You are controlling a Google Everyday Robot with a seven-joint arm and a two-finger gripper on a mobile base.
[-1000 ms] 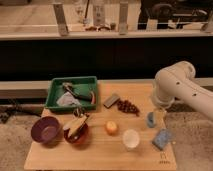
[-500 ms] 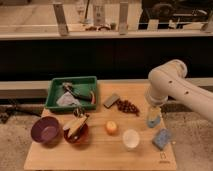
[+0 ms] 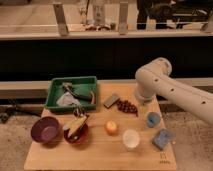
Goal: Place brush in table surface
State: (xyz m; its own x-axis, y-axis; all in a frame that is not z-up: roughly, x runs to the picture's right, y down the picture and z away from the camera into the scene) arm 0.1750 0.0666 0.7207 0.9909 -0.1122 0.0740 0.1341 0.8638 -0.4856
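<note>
Since a moment ago the white arm (image 3: 167, 86) has swung across from over the blue cup (image 3: 153, 119) toward the green tray (image 3: 75, 78); nothing on the table (image 3: 100, 150) has shifted.

From the one camera view, the gripper (image 3: 142, 98) hangs well above the table at the arm's end, well to the right of the tray, past the grey block (image 3: 111, 100) and the dark grapes (image 3: 128, 106). Its fingers stand apart with nothing between them.

The brush (image 3: 71, 90) lies inside the tray, near its middle. Its long axis runs roughly along the tray's length, slanting from back-left to front-right; I cannot tell which end carries the bristles. A red-handled tool (image 3: 92, 96) lies at the tray's right side and a pale cloth (image 3: 65, 101) toward its front.

A small dark mark (image 3: 163, 161) sits at the table corner farthest from the tray, too small to read.
</note>
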